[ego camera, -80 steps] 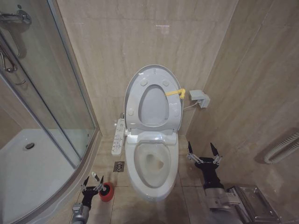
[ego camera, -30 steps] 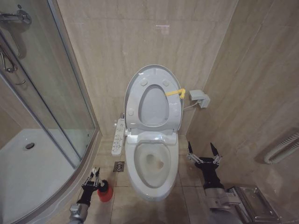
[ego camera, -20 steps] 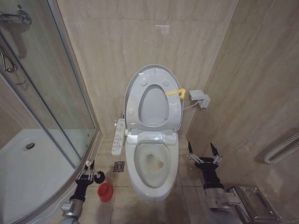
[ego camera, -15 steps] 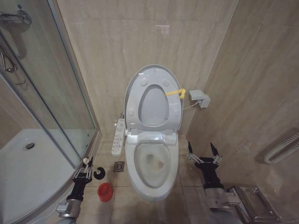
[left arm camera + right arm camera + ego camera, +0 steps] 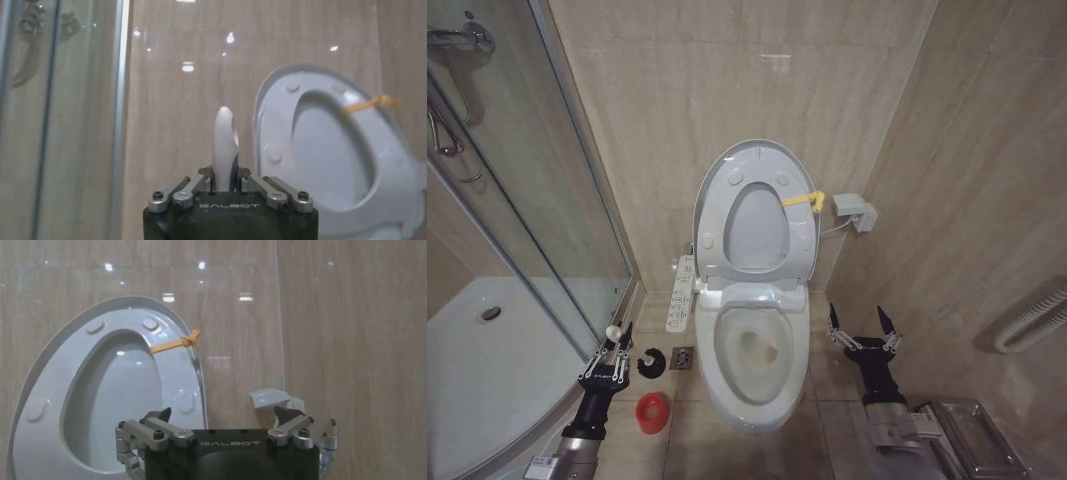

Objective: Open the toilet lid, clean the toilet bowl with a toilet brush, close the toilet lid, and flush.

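From the head view, the left gripper [image 5: 615, 350] is hanging low beside the shower glass, and its fingers are squeezing the thin white handle of the toilet brush [image 5: 649, 362]. The dark bristle head is sticking out toward the toilet, just left of the floor drain [image 5: 681, 358], and the small red holder [image 5: 652, 411] is sitting on the floor below it — the brush is out of the holder and not touching it. The toilet bowl [image 5: 753, 350] is lying off to the gripper's right side, close by, so the brush needs to go sideways and up over the rim. The handle is lying crosswise, pointing from the shower side toward the bowl. The toilet lid [image 5: 755, 212] is standing up against the wall, with the yellow strap [image 5: 805, 199] on its edge. The right gripper [image 5: 860, 325] is waiting on the other side of the bowl with its fingers spread wide, holding nothing — the left one is the one doing the job. In the left wrist view, the gripper [image 5: 225, 186] is pinching the white stick, which is poking straight up between the fingers, and the lifted lid [image 5: 337, 150] is showing beyond it. In the right wrist view, the right gripper [image 5: 227, 425] is open, looking at the raised lid [image 5: 110, 390] and a small wall box [image 5: 270, 397].
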